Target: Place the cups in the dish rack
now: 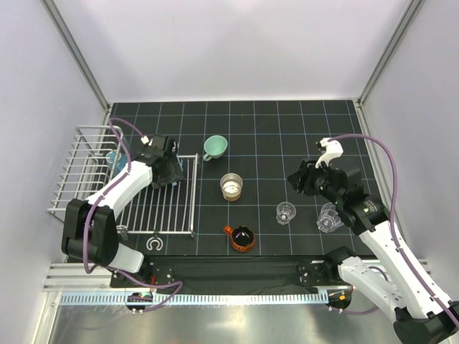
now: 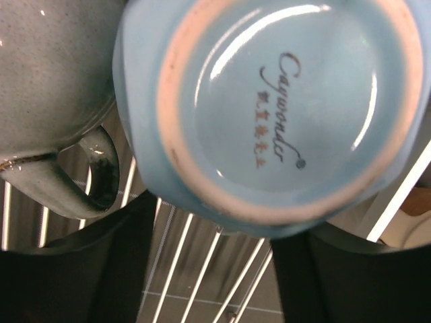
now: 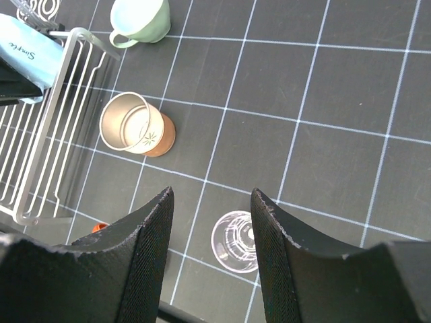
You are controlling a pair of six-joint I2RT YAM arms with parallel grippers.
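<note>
My left gripper (image 1: pixel 171 169) is over the dish rack (image 1: pixel 79 188), letting go of an upside-down blue cup (image 2: pixel 276 101) whose base faces the left wrist camera. A grey mug (image 2: pixel 47 87) sits close beside it over the rack wires (image 2: pixel 195 262). My right gripper (image 1: pixel 301 179) is open and empty, its jaws (image 3: pixel 210 192) above a clear cup (image 3: pixel 239 241). On the mat stand a mint cup (image 1: pixel 215 147), a tan cup (image 1: pixel 232 186), an orange cup (image 1: pixel 240 238) and two clear cups (image 1: pixel 286 212) (image 1: pixel 330 218).
The rack has a raised basket at the far left and a flat slatted part (image 1: pixel 176 211) by the mat. Something blue (image 1: pixel 115 161) shows inside the basket. Grey walls close in the table on three sides.
</note>
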